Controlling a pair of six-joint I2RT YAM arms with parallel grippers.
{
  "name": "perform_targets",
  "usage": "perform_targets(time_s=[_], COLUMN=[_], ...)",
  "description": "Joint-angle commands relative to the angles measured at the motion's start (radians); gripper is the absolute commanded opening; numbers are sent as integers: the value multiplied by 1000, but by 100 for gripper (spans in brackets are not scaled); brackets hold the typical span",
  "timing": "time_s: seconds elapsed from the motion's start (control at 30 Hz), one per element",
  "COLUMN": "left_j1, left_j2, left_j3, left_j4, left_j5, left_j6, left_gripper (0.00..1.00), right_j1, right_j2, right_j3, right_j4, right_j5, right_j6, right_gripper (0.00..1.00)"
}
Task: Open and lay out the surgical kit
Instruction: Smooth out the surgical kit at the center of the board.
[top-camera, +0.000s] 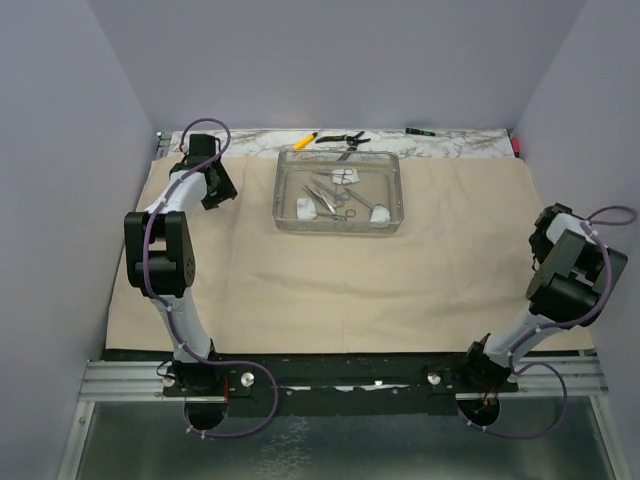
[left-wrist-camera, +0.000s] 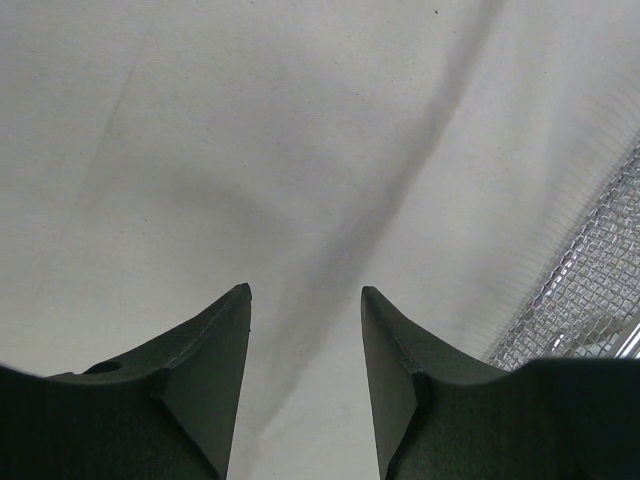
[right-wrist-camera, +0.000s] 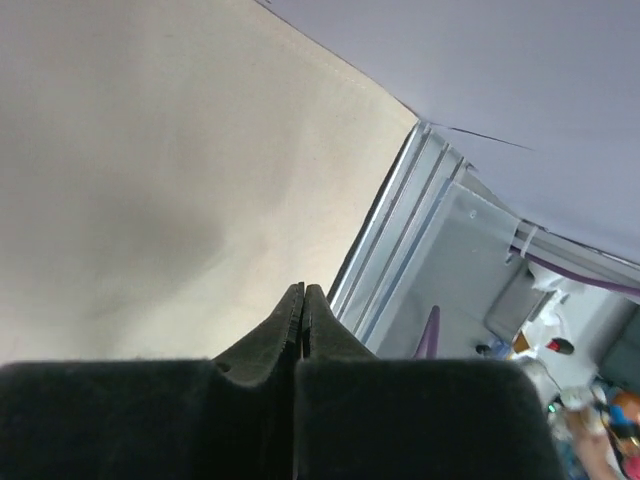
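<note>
Cloth wrap lies spread flat over the worktop, and the wire-mesh tray sits on its far middle part with clamps and white gauze balls inside. The left arm bends up at the elbow and reaches to the cloth's far left corner, jaws apart, holding nothing, pointed down at the fabric. The right arm is folded at the cloth's right edge, jaws pressed together, empty.
</note>
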Motion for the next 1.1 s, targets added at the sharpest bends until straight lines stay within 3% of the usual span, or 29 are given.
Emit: perform_targets(time_s=[0.0, 0.17, 0.5, 0.77, 1.07], left_j1=[16, 29, 45, 54, 82], left_j2=[-22, -62, -105, -87, -73], left_j3=[7, -39, -99, -93, -78], left_j4=[6, 3, 5, 4, 4], left_j5=[21, 20, 25, 33, 30], left_j6=[0, -25, -23, -31, -43], left_gripper=[50, 50, 50, 50, 50], right_j1=[133, 264, 269, 231, 186], right_j2=[-130, -246, -327, -263, -199], right_j3=[44, 58, -103, -216, -288], right_j4=[-77, -184, -155, -90, -70], right_j5=[10, -187, -387, -466, -438], right_j6=[142, 291, 541, 614, 611], right_gripper=[1, 1, 1, 1, 1])
